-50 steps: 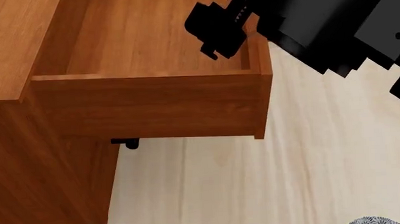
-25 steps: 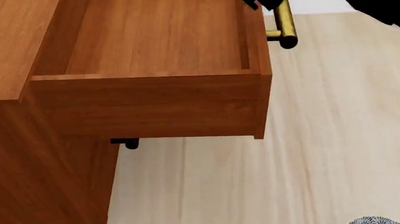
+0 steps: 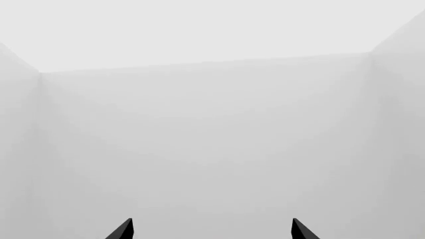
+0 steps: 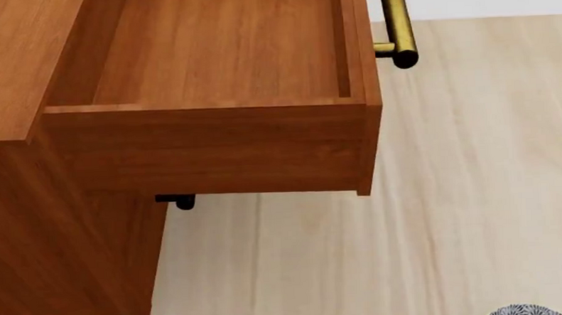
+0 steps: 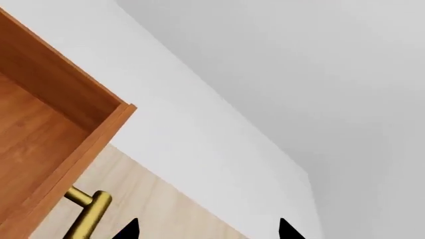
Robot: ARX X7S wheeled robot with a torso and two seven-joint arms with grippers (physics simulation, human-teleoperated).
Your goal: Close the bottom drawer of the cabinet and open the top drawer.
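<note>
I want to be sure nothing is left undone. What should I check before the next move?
1. top drawer pulled open: ok.
2. Its brass handle free of any hand: ok.
3. right hand open, holding nothing: ok.
4. left hand open, facing only bare wall: ok.
5. bottom drawer shut: cannot tell, the open drawer hides the cabinet front.

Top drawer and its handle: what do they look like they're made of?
The top drawer looks like reddish-brown wood with a smooth satin finish: grain lines run along its floor and side panels. Being a render, it could equally be veneer or laminate. Its bar handle looks like brass-toned metal, going by the golden colour and soft sheen on the round bar; the right wrist view agrees.
</note>
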